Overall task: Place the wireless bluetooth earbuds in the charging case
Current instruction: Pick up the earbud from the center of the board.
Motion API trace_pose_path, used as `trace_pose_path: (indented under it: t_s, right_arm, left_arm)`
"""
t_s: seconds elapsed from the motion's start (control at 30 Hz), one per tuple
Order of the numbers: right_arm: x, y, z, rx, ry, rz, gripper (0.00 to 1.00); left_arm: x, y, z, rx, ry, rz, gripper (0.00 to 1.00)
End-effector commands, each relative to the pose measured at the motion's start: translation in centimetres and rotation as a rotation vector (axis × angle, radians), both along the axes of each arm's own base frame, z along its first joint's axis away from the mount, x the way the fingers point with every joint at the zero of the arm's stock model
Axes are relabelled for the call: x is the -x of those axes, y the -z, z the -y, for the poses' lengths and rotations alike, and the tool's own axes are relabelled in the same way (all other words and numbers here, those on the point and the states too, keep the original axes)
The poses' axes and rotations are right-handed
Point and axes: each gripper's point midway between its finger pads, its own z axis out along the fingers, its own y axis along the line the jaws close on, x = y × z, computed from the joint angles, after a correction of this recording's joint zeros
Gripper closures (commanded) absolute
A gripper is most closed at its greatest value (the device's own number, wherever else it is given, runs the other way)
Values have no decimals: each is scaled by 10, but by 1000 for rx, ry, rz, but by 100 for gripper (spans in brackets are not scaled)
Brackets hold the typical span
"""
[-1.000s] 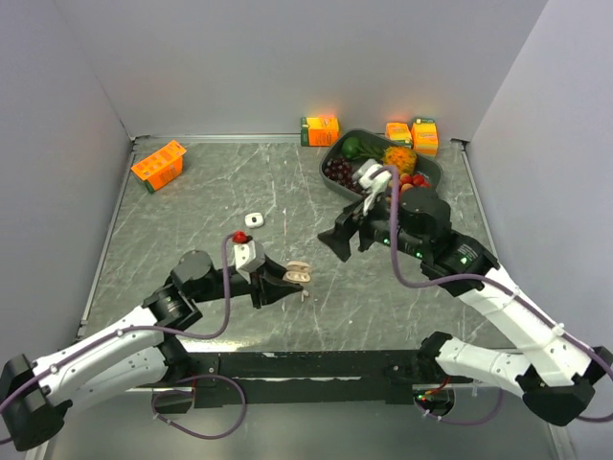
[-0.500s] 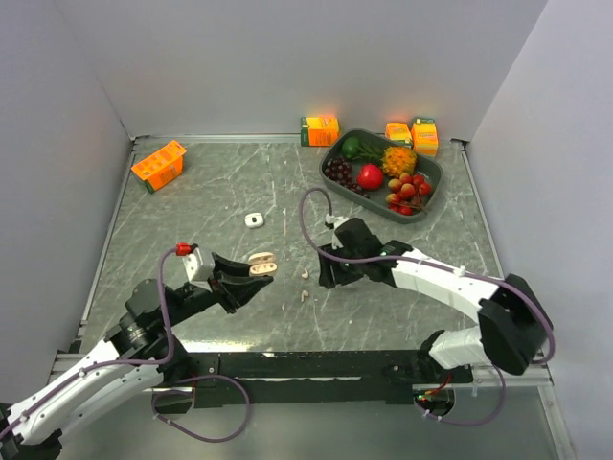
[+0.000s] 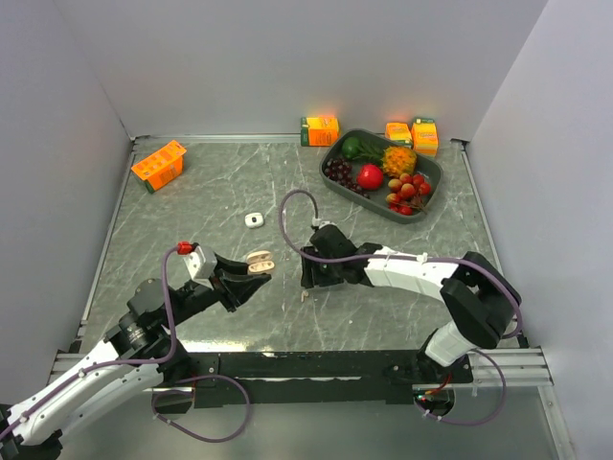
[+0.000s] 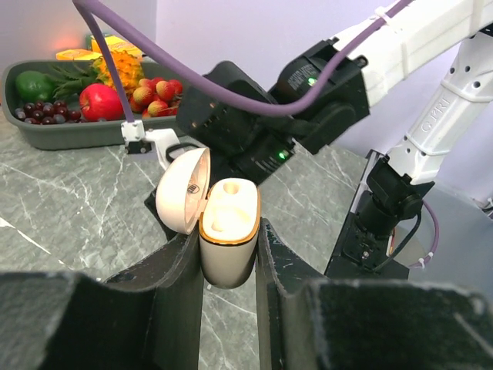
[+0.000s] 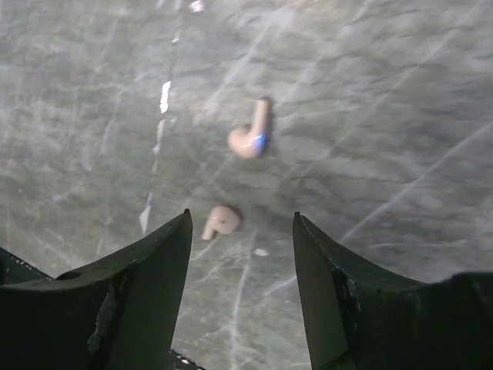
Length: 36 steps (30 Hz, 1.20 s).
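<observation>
Nothing is seated yet: both sockets of the open beige charging case (image 4: 229, 231) look empty. The left gripper (image 4: 229, 260) clamps this smooth, rounded plastic case upright with its lid hinged back, towards the near-left corner of the veined grey tabletop (image 3: 192, 206). Two glossy, short-stemmed beige earbuds (image 5: 250, 132) lie loose mid-table, nearer the near edge. The right gripper (image 5: 241, 225) hangs over them, jaws wide apart and empty.

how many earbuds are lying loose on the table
2: one beige earbud between the right gripper's open fingers, another just beyond it, both on the table. Others may be hidden, perhaps inside the white case.
</observation>
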Motion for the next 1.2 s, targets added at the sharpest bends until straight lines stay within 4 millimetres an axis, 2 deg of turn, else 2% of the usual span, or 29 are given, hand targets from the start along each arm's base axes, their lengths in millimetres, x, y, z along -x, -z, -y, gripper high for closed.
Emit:
trace_pose_path:
  t_s: [0.0, 0.1, 0.17, 0.43, 1.17]
  right_arm:
    - [4, -6, -25, -33, 27, 34, 37]
    - [7, 0, -32, -17, 40, 9, 39]
    - [9, 8, -29, 23, 58, -7, 40]
    - [7, 16, -22, 80, 96, 2, 41]
    - [16, 20, -30, 105, 75, -5, 50]
  left_arm:
    - [0, -13, -6, 36, -21, 19, 99]
    - [0, -14, -7, 41, -27, 26, 99]
    - [0, -15, -8, 39, -29, 29, 99]
    - [1, -16, -8, 46, -24, 37, 99]
    - [3, -18, -7, 49, -12, 43, 99]
